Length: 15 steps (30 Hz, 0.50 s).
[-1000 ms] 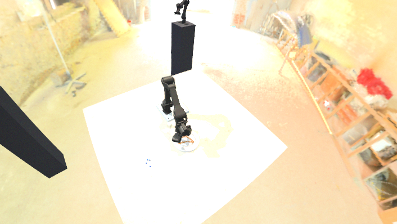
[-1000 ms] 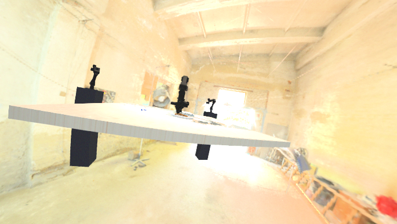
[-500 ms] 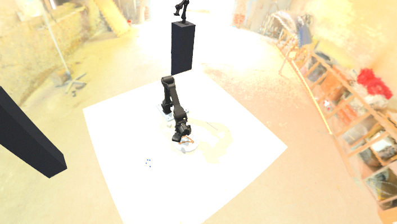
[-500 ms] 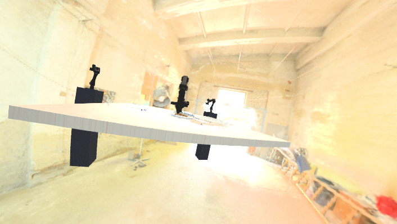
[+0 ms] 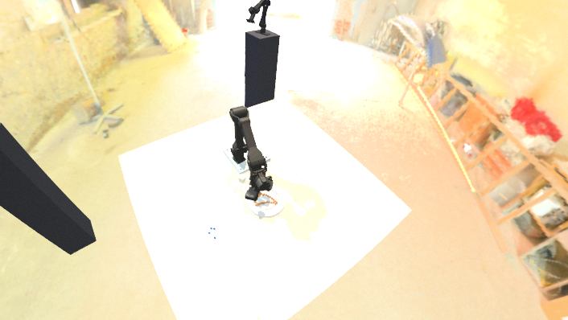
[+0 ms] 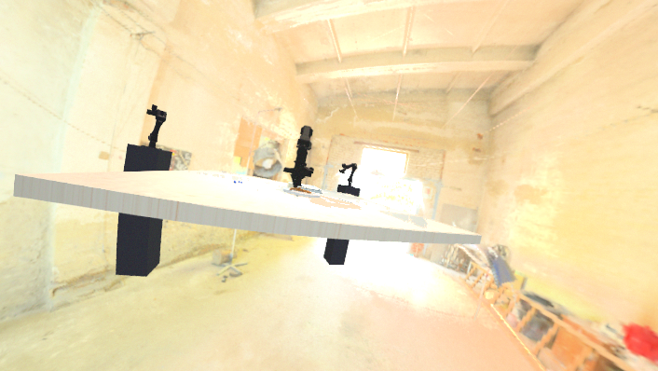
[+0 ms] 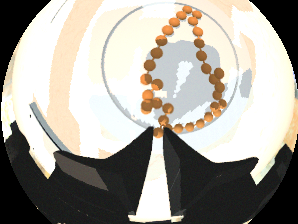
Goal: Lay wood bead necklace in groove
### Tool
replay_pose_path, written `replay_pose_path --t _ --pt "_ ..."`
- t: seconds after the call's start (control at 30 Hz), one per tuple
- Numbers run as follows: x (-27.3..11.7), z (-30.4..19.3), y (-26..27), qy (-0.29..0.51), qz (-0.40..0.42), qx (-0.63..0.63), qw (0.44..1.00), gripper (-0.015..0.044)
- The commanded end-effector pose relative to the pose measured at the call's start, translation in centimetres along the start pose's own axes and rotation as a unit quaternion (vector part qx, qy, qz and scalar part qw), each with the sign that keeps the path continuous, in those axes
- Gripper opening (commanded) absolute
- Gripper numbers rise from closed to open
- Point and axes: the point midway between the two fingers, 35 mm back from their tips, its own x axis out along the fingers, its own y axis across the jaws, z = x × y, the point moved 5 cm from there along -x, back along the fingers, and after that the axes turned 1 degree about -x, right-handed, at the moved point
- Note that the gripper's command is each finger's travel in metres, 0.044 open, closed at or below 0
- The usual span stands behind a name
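Note:
The orange-brown wood bead necklace (image 5: 276, 203) (image 6: 304, 190) (image 7: 156, 52) lies in a long, narrow, uneven loop, mostly over the middle of the white round bead board (image 5: 282, 206) (image 7: 265, 60). In the wrist view its narrow end is at the top, inside a thin circular line. At the lower left its beads bunch in a bend, and on the right some double up. My gripper (image 6: 297, 185) (image 7: 159, 129) is shut on the necklace at the loop's near end, low over the board, with a bead at the fingertips. The fingers' contact is partly hidden.
Several small blue dots (image 5: 211, 232) (image 6: 238, 182) are on the white table top (image 5: 169, 225), off to one side of the board. The arm's base plate (image 5: 241, 169) is behind the board. Dark pillars (image 5: 261, 68) (image 6: 140, 247) stand beyond the table, two bearing other small arms.

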Motion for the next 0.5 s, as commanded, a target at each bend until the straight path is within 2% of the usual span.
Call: replay_pose_path --t 0.0,0.17,0.47 --pt "0.27 -0.10 0.18 0.000 0.001 0.003 1.000 0.0000" --pt "0.83 -0.10 0.18 0.000 0.001 0.003 1.000 0.0000" --pt "0.37 -0.01 0.01 -0.002 -0.003 0.000 1.000 0.0236"
